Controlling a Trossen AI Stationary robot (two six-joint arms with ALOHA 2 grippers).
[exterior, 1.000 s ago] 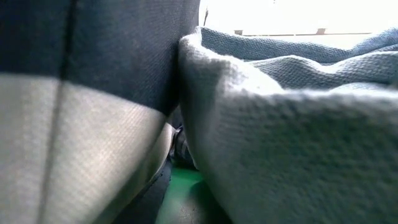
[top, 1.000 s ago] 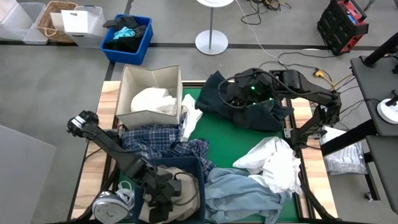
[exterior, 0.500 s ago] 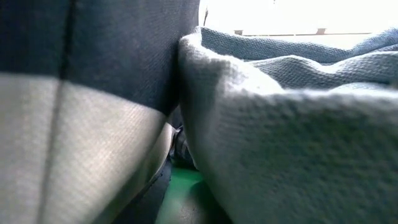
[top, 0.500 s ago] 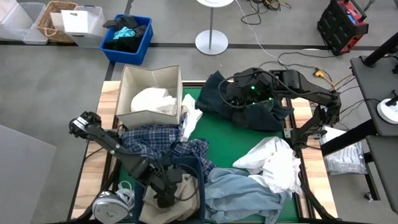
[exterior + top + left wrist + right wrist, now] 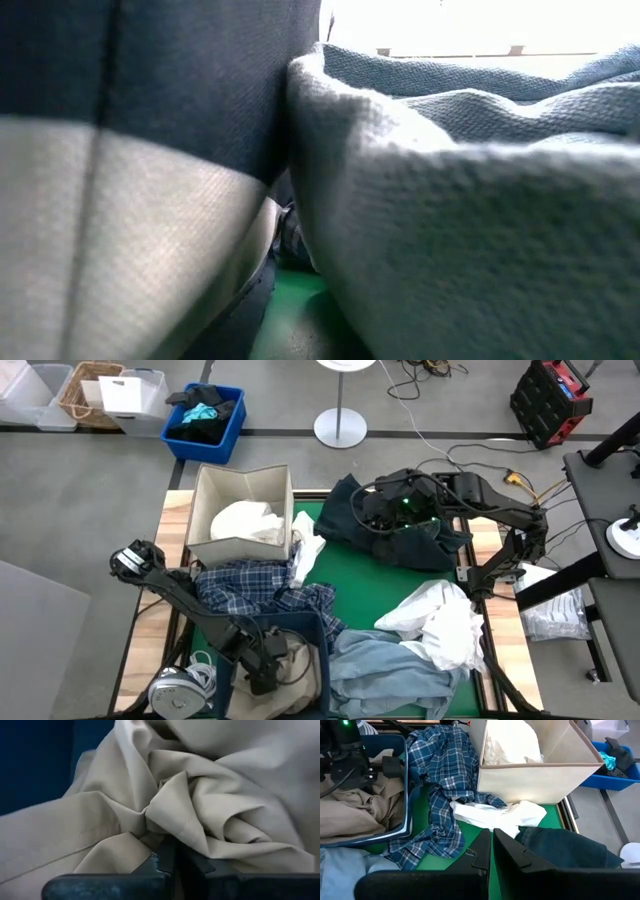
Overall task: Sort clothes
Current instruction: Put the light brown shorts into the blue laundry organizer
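Observation:
Tan trousers lie crumpled in a dark blue bin at the table's near left. My left gripper is down in that bin, shut on them. A blue-white plaid shirt lies on the mat beyond the bin. White shirts lie in part of a beige box; another white shirt and light blue denim lie near right. My right gripper is shut just above the dark navy piece at the far right; I cannot tell whether it touches it. My left gripper pinches a bunched fold of the tan trousers between its two fingers, coming down into the bin from above. Creases in the cloth run toward the fingertips. The rest of the trousers lies in the bin.
A white piece lies beside the beige box. Bare green mat shows mid-table. A grey round object sits at the near left corner. Off the table stand a blue crate and a lamp base. Denim blocks the low view.
My left gripper has moved a little toward the table's far edge inside the blue bin, staying down on the tan trousers.

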